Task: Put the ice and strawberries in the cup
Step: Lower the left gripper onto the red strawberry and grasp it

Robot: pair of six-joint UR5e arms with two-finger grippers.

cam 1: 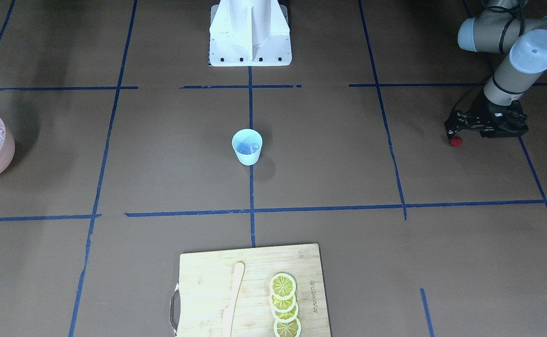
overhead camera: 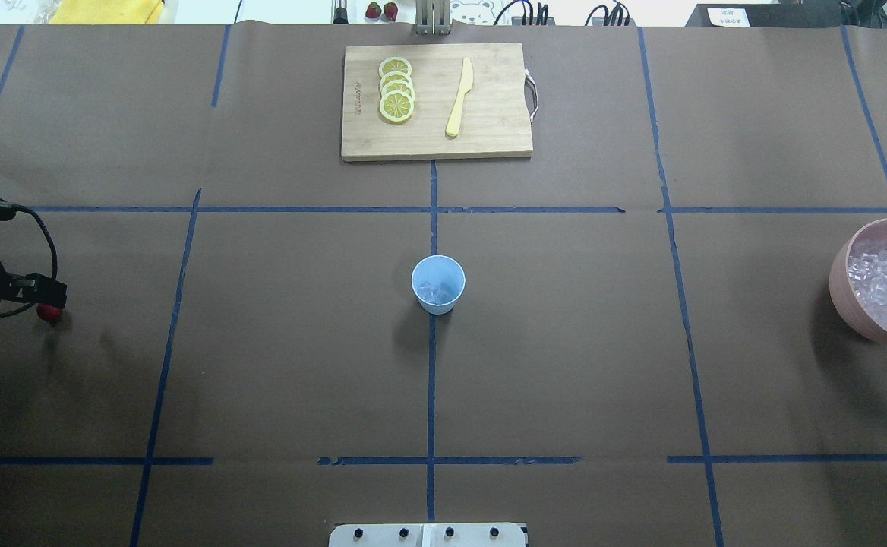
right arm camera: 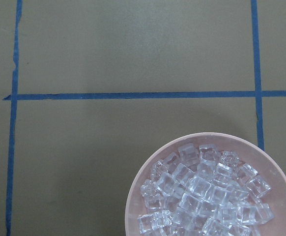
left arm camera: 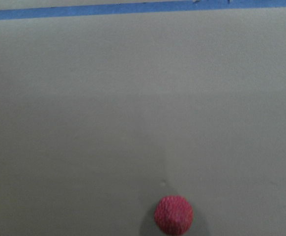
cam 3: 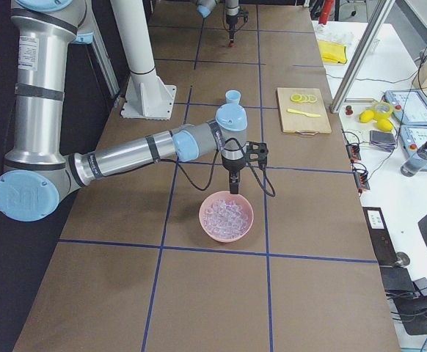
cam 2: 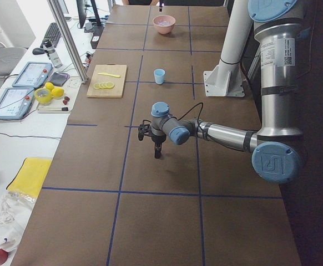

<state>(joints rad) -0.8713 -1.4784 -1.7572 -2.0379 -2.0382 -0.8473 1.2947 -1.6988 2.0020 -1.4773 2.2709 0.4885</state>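
Observation:
The light-blue cup (cam 1: 247, 146) stands upright at the table's middle, also in the overhead view (overhead camera: 437, 283), with a few ice cubes (overhead camera: 436, 289) inside. More ice (right arm camera: 207, 196) fills the pink bowl (overhead camera: 846, 289). One strawberry (left arm camera: 173, 215) lies on the brown table. My left gripper (cam 1: 456, 135) points down right at the strawberry (cam 1: 456, 141); I cannot tell whether its jaws are open or shut. My right gripper (cam 3: 234, 188) hangs just over the bowl's far rim; I cannot tell its state. Neither wrist view shows fingers.
A wooden cutting board (overhead camera: 436, 140) with several lemon slices (overhead camera: 396, 90) and a pale knife (overhead camera: 459, 97) lies on the side away from me. The white robot base (cam 1: 250, 32) stands behind the cup. Blue tape lines cross the table.

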